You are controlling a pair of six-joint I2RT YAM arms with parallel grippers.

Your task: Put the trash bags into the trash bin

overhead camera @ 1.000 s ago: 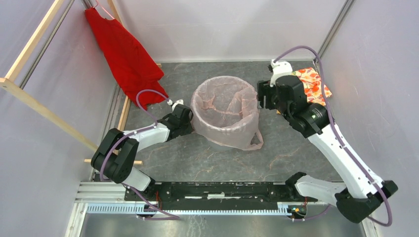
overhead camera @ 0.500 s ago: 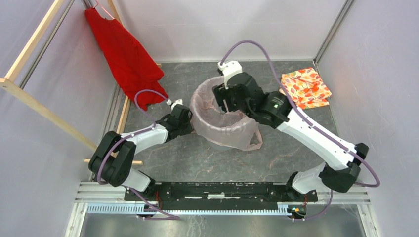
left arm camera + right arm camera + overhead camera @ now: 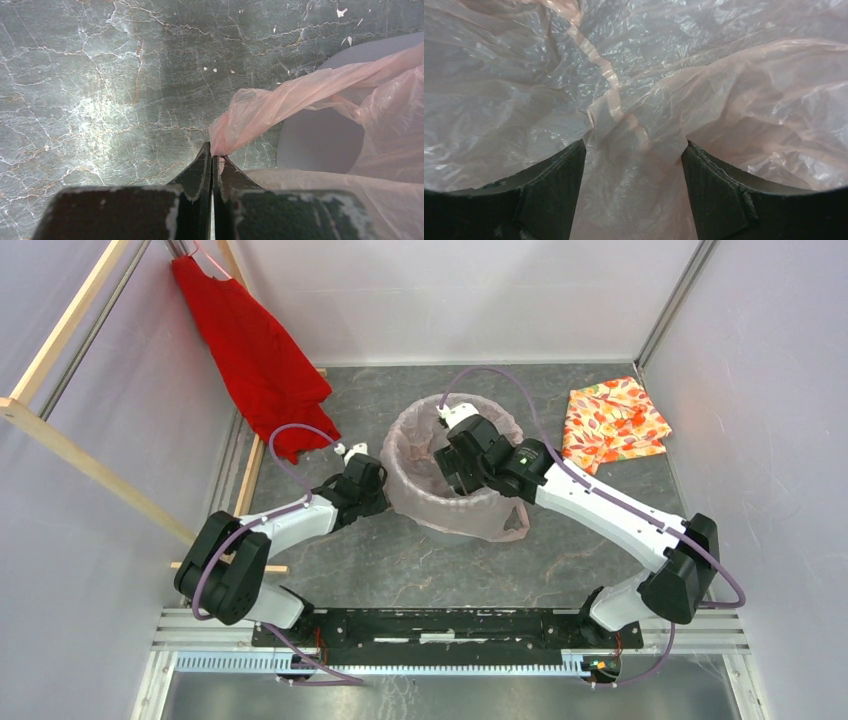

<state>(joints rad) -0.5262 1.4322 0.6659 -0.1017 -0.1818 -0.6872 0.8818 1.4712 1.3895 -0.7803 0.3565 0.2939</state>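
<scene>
Left gripper (image 3: 212,161) first: in its wrist view you have the jaws shut on a small pinch of the pink trash bag (image 3: 280,100), right at the bag's edge. The pinch sits just outside the grey trash bin (image 3: 320,142), and film stretches from it over the rim.

In the right wrist view, your right gripper (image 3: 634,150) stands wide open and holds nothing. It looks down on crumpled film, with a twisted strip of bag running between its fingers.

From the top view, count one bag and one bin. The bag lines the bin, its mouth is folded over the rim, and a flap hangs down the near side. Your right gripper is inside the bin mouth and your left is at the left rim. One red garment (image 3: 255,350) and one floral cloth (image 3: 612,420) lie well apart from the bin.

Expect the bag to be nearly weightless, limp, slippery and easy to tear. Take a gathered fold or that twisted strip, not flat sheet. The bin looks light and may shift if you drag.
</scene>
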